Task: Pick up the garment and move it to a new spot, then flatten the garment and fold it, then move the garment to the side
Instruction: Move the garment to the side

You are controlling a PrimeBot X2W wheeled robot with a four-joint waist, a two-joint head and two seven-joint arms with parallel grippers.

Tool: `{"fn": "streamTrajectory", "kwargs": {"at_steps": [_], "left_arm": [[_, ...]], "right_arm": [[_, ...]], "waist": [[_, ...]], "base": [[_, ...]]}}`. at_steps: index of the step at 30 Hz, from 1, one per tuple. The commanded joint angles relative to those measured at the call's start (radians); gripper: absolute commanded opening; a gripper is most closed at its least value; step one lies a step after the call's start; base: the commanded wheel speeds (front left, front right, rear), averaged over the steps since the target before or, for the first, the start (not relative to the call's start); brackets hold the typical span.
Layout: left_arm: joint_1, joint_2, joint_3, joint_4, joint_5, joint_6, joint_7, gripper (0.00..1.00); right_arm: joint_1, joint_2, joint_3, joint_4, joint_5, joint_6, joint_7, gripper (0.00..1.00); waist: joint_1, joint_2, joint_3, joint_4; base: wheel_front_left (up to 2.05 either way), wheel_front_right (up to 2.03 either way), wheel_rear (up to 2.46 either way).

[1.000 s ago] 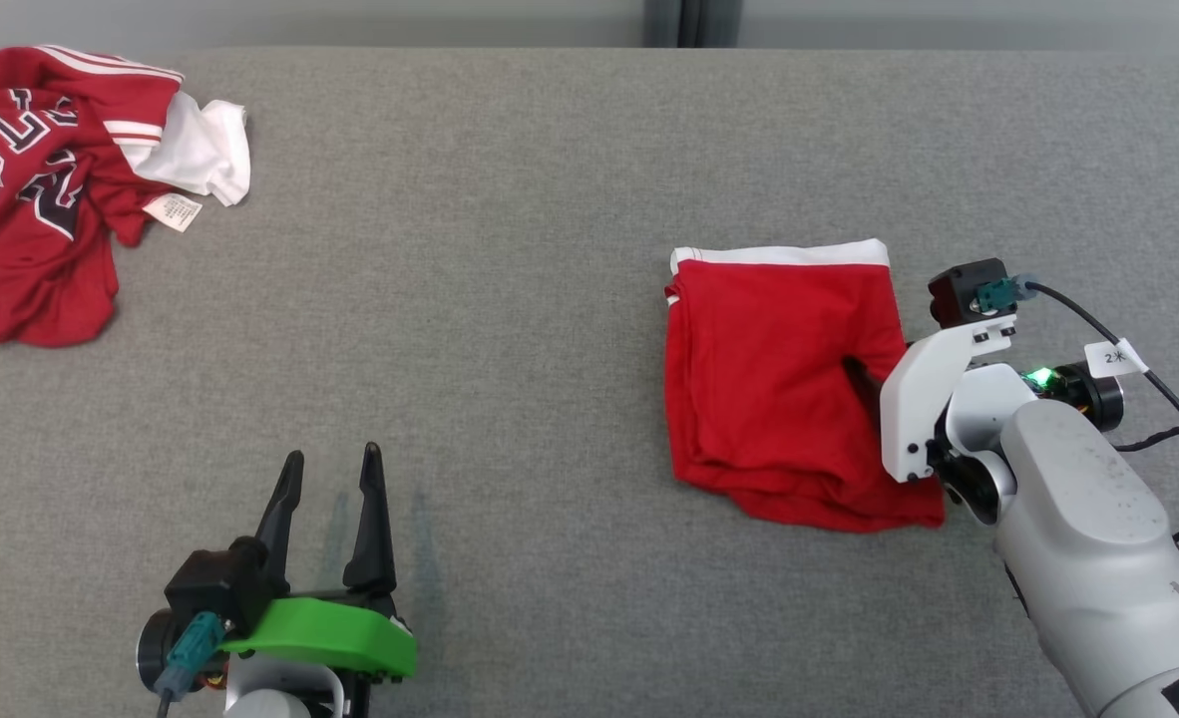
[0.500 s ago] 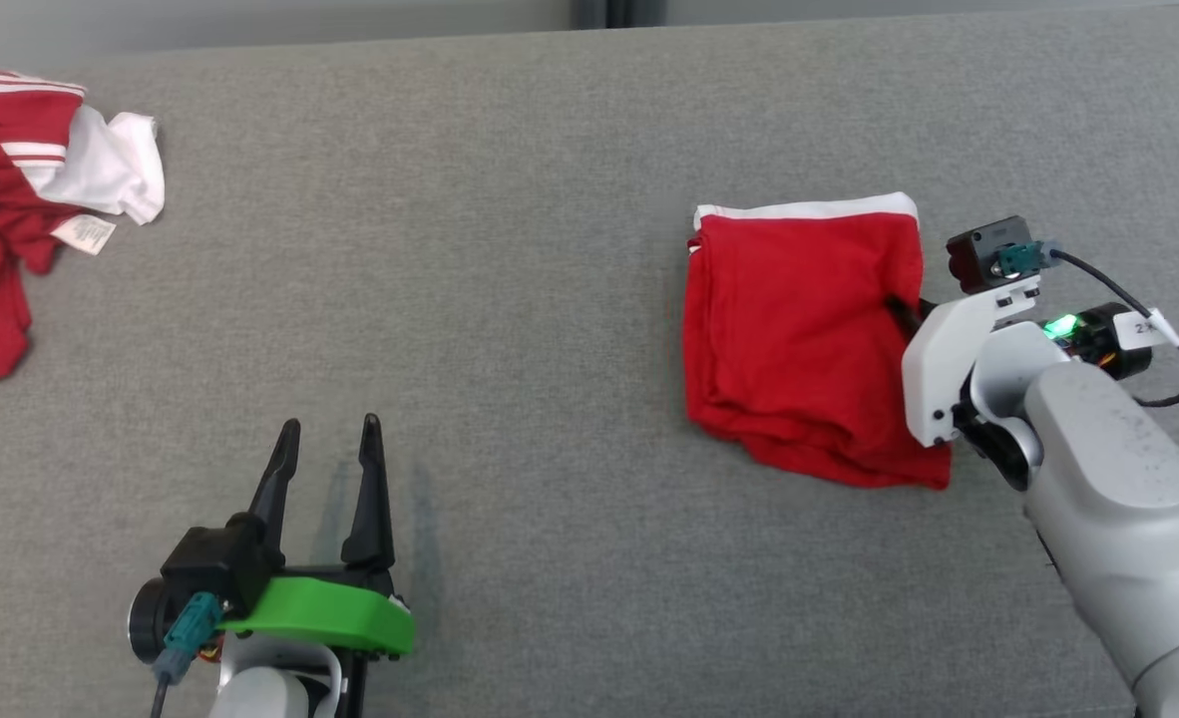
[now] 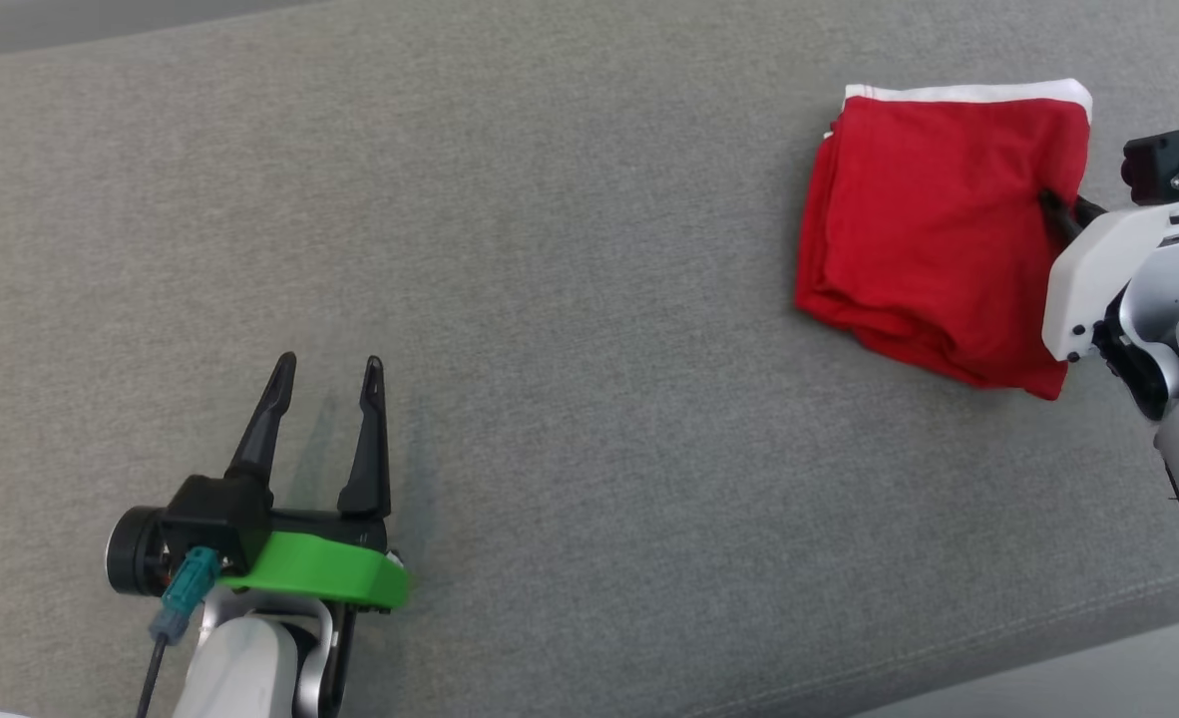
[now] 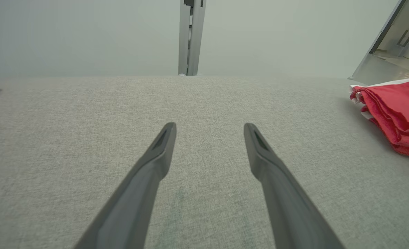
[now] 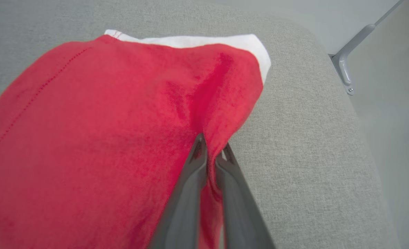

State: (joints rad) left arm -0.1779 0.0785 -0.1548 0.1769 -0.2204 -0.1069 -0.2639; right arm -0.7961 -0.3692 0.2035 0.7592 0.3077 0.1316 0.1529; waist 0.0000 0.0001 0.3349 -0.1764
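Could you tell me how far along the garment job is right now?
Folding looks done: the garment is a compact stack, white band at its far edge. In hand: the right hand is shut on its right edge. To do: set it aside and release; the left hand is open.

Matt cloth garment [image 3: 934, 219] (woven table [image 3: 589, 299])

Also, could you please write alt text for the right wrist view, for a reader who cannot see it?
The right hand is shut on a fold of the red garment, which has a white band along its top edge and lies on a grey padded surface near its rounded corner.
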Motion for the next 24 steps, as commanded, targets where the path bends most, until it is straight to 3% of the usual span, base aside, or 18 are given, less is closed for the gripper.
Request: {"fn": "streamTrajectory", "kwargs": {"at_steps": [1,6,13,24], "left_arm": [[-0.026,0.015,-0.003,-0.003,0.013,-0.008,-0.001,1.0],[-0.053,0.029,-0.025,-0.01,0.022,-0.009,0.003,1.0],[-0.077,0.038,-0.047,-0.031,0.022,-0.012,0.012,1.0],[-0.103,0.041,-0.057,-0.069,0.018,0.002,0.012,1.0]], "right_arm": [[-0.015,-0.001,-0.013,-0.002,-0.01,-0.002,-0.014,0.0],[-0.03,0.017,-0.048,0.004,-0.023,-0.002,-0.04,0.0],[-0.115,0.016,-0.076,0.02,-0.075,-0.002,-0.058,0.0],[-0.316,-0.109,-0.178,0.121,-0.218,-0.002,-0.07,0.0]], "waist": [[0.0,-0.0001,0.075,-0.082],[0.0,-0.0001,0.11,-0.113],[0.0,-0.0001,0.15,-0.088],[0.0,-0.0001,0.232,0.028]], "base": [[0.0,0.0,0.0],[0.0,0.0,0.0],[0.0,0.0,0.0],[0.0,0.0,0.0]]}}
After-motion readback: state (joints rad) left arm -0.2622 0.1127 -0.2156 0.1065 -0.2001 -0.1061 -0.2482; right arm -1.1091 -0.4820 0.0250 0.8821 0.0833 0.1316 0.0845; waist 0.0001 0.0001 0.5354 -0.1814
